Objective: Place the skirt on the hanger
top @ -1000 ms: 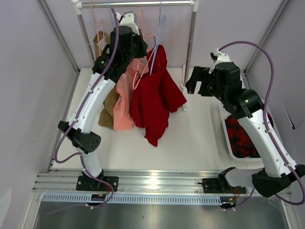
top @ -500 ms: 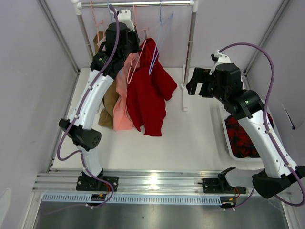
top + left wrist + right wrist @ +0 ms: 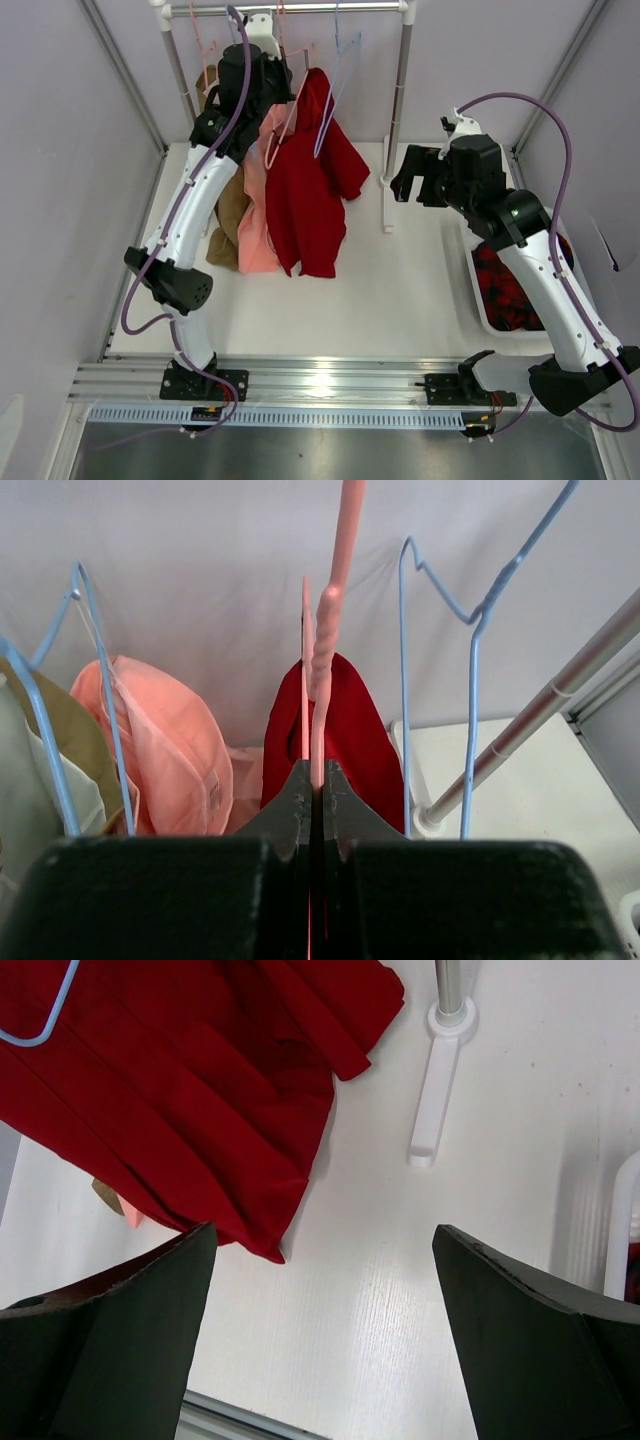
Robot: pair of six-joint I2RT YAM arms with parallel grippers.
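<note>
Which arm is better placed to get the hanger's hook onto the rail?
Left. The left gripper is shut on the hanger just under the rail, with the skirt draped on it. The right gripper is open, empty, off beside the post.

No text, label or number can be read anywhere.

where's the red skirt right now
In the top view, the skirt hangs left of centre below the rack rail, draped on the hanger pinched by the left fingers, directly right of the salmon-pink garment.
</note>
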